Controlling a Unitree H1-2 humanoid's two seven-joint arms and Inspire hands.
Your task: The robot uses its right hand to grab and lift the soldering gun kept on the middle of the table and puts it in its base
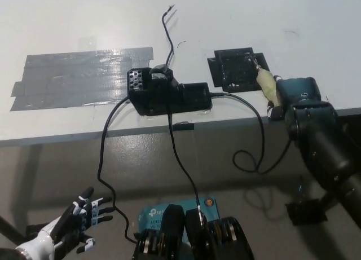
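Note:
The soldering gun (266, 84), with a pale yellow handle, is held in my black right hand (302, 102), which is shut on it at the table's front right edge. Its thin metal tip points up-left onto the black square base (234, 69) on the white table (225, 17). A black cable (256, 150) runs from the black soldering station (166, 93), loops below the table edge and ends at the gun. My white left hand (70, 226) rests low at the lower left, below the table, fingers spread and open.
A patch of grey tape strips (79, 76) covers the table's left part. More black cables (104, 153) hang from the station over the front edge toward the floor. A thin wire (167, 29) runs back from the station. A teal box (155, 214) lies on the floor.

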